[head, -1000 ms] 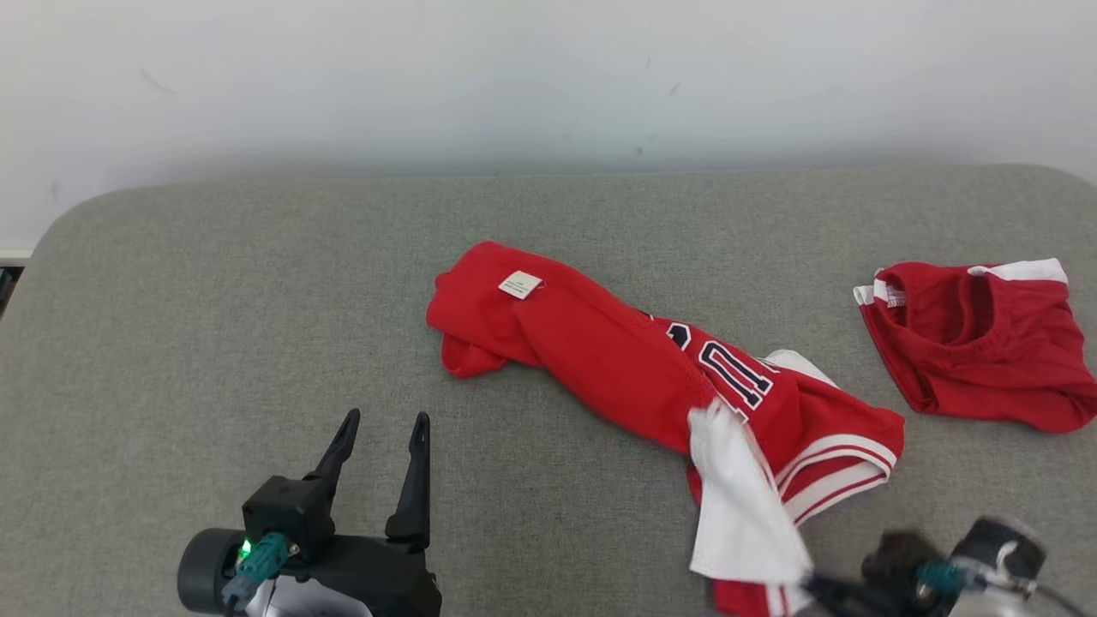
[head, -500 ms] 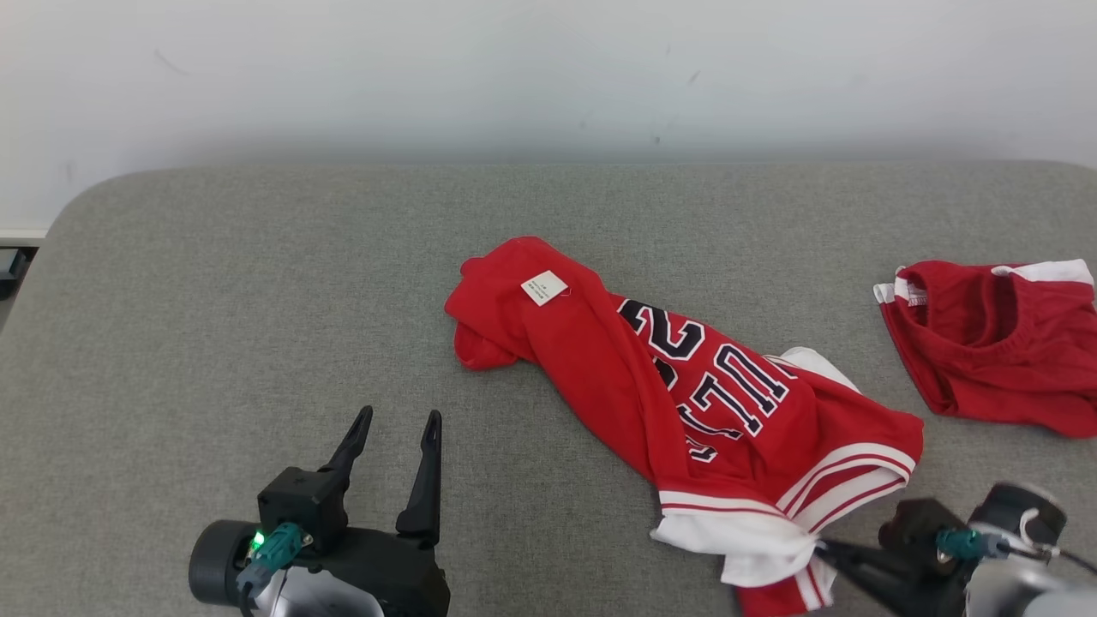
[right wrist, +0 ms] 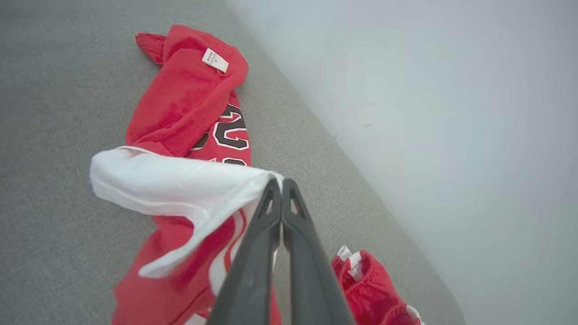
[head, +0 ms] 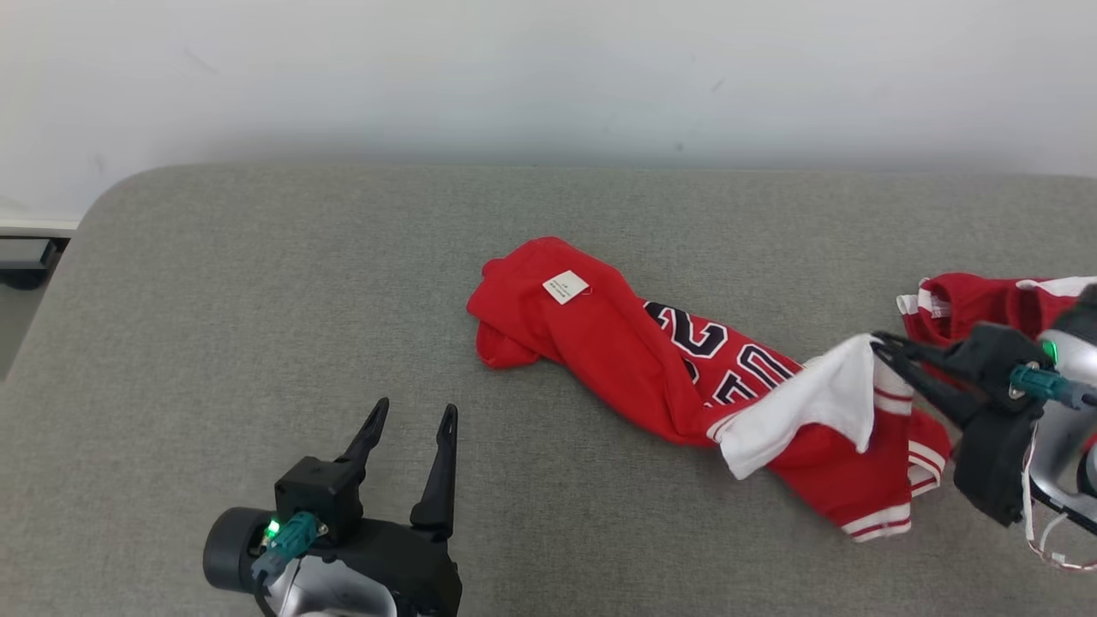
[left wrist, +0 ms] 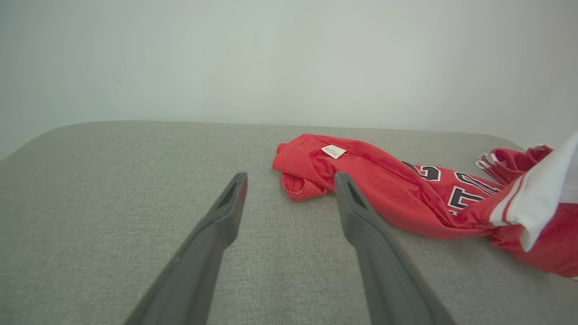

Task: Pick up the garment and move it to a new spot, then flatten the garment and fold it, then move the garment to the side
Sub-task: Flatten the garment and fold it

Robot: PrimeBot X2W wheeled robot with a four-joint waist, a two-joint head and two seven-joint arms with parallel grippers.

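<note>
Across the middle of the grey padded surface (head: 257, 300), nearer its right edge than its left, the red jersey (head: 617, 351) lies bunched into a long roll. Its long axis runs from the far middle toward the near right corner. It looks light, soft and limp, so it will likely sag and drag rather than keep shape; a hem or shoulder edge seems the best hold. The right gripper (head: 876, 343) is pinched closed on the white hem (head: 814, 403), which is raised off the surface. The left gripper (head: 416, 410) stands wide and empty near the front edge. A small white label (head: 566, 287) marks the jersey's far-left end.
</note>
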